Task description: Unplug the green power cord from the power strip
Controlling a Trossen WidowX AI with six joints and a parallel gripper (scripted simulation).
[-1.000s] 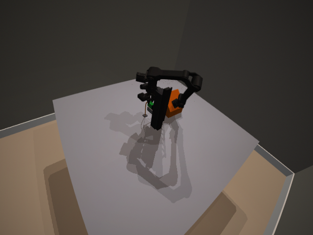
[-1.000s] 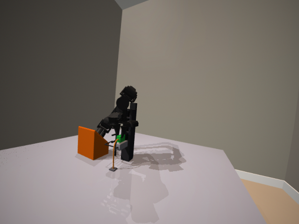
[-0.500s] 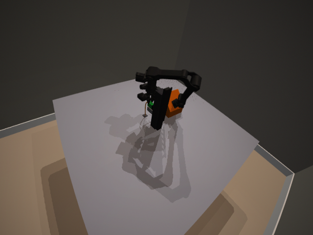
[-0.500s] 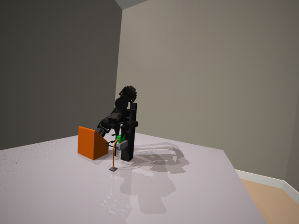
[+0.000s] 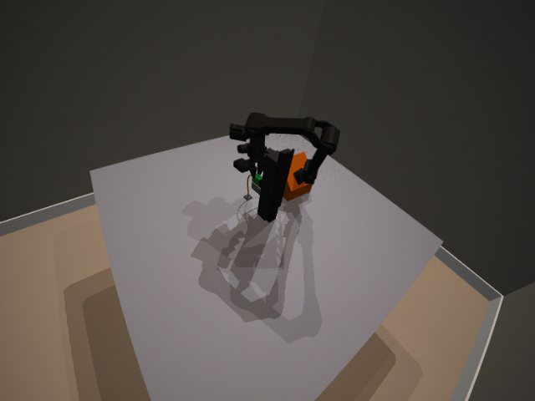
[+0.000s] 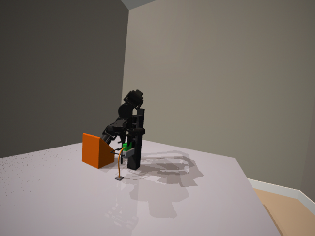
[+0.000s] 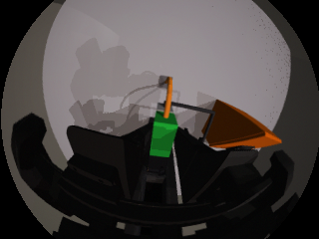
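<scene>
The green plug [image 5: 257,177] [image 6: 126,146] [image 7: 163,139] sits on top of the grey power strip [image 5: 256,186] [image 6: 129,152]; the views do not show how deep its prongs are. Its orange cord [image 5: 247,186] [image 6: 118,162] [image 7: 169,97] runs from the plug down to a small grey plate [image 5: 247,197] [image 6: 118,178] on the table. My gripper [image 5: 257,173] [image 6: 126,142] [image 7: 163,128] points down and is shut on the green plug, one finger on each side. The fingers hide part of the plug's sides, and the strip is mostly hidden in the wrist view.
A tall black post [image 5: 272,190] [image 6: 139,142] stands close beside the strip and my hand. An orange wedge-shaped block [image 5: 298,172] [image 6: 90,151] [image 7: 234,126] stands on the other side. A thin dark bar frame [image 7: 191,107] reaches from near the strip toward the block.
</scene>
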